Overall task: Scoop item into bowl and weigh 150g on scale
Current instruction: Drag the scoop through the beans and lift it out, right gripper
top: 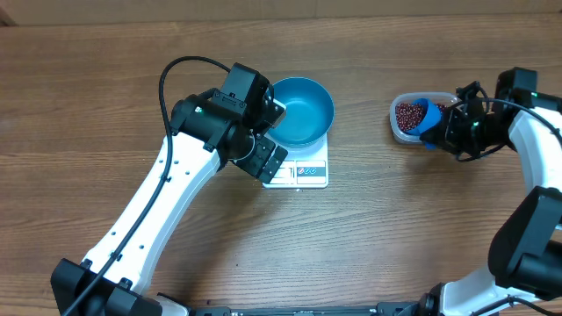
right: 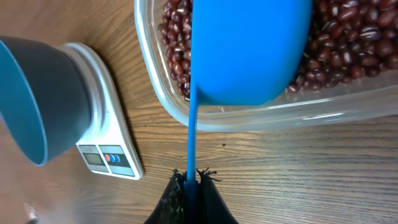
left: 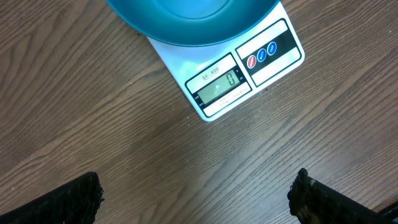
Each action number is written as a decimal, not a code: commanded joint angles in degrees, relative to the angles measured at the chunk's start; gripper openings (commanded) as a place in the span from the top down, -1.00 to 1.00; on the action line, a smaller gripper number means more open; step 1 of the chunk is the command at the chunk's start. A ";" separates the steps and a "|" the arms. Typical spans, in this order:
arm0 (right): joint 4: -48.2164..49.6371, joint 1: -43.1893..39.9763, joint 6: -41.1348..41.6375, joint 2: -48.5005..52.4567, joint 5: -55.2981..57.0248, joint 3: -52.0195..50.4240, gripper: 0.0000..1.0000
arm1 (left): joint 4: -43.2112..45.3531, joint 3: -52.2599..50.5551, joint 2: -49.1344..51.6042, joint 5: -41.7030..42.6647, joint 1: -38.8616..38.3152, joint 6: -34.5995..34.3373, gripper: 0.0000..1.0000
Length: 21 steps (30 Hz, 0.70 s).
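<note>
The beans lie heaped in the clear tub on the right side of the table, well apart from the blue bowl. The bowl sits empty on the white scale, whose display reads zero. The right hand is clamped together on the far end of the thin handle of the blue scoop. The scoop's cup hangs over the beans inside the tub, though whether it has dug in cannot be told. The left hand hovers with its jaws wide apart over bare table in front of the scale, holding nothing. The beans look small, hard and glossy, so they will likely roll, bounce and scatter, and fingers would not gather them. The scoop is the way to take them, kept level once it is loaded. Because it is gripped at the tip of a slim handle, a full cup may twist or sag in the grip. The bowl looks like light plastic and could slide on the scale if it is bumped.
</note>
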 commanded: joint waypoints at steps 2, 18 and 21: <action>0.20 -2.54 -0.98 0.22 -5.11 -0.46 0.93 | -0.02 0.59 -0.76 0.04 -0.39 -0.37 -0.99; 0.02 -3.85 -2.64 0.22 -8.94 -0.46 0.93 | -0.02 0.59 -0.76 0.04 -0.39 -0.37 -0.99; 0.02 -3.93 -2.64 0.22 -9.29 -0.46 0.93 | -0.04 0.59 -0.76 0.04 -0.39 -0.37 -0.99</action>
